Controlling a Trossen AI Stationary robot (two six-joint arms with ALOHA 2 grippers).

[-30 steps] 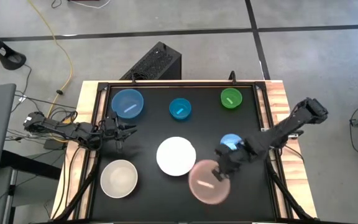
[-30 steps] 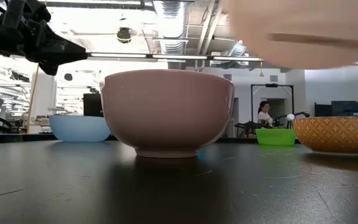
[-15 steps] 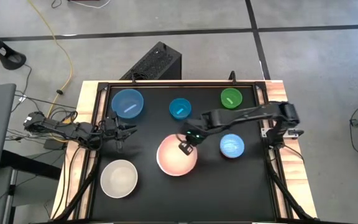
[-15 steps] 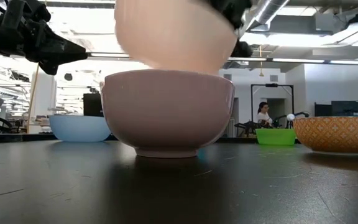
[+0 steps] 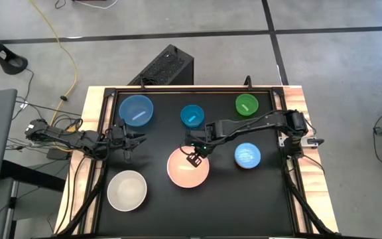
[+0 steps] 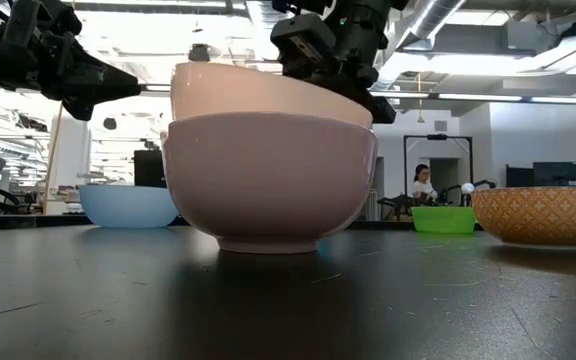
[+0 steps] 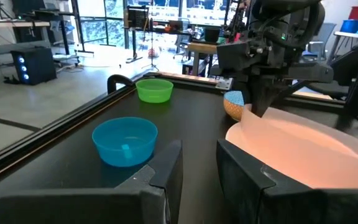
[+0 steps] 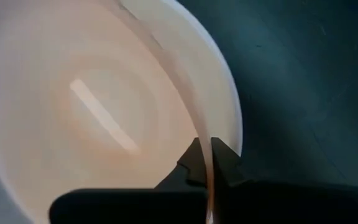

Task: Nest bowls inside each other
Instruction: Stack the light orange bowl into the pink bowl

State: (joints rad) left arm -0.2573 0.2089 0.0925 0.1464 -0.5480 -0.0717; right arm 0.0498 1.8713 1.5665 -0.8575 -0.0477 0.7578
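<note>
A pink bowl (image 5: 184, 171) sits tilted inside the white bowl (image 6: 268, 180) at the table's middle, and my right gripper (image 5: 194, 155) is shut on its rim. My left gripper (image 5: 130, 139) hangs open over the left side with nothing between its fingers (image 7: 166, 174). On the table stand a large blue bowl (image 5: 136, 110) at the far left, a teal bowl (image 5: 192, 115) and a green bowl (image 5: 247, 105) along the far side, a small light blue bowl (image 5: 247, 155) at the right, and a beige bowl (image 5: 126, 190) at the near left. My right gripper pinches the pink bowl's rim (image 8: 202, 134) between its two fingers (image 8: 191, 163), one inside the bowl and one outside. It comes slanting down from the table's right and far side. The bowl rests tilted in the white bowl, its rim (image 6: 258, 80) above the white one's.
A raised black frame (image 5: 278, 113) borders the dark table top. My right arm (image 5: 257, 123) reaches across the table's far right, above the gap between the green and light blue bowls. Beyond the table lies a room with desks and a seated person (image 6: 425, 185).
My right gripper has carried the pink bowl from the near right toward the table's left and far side. It went over the white bowl and came down. The pink bowl, lifted clear a second ago, now sits tilted inside the white one. The wrist has rolled on the way.
</note>
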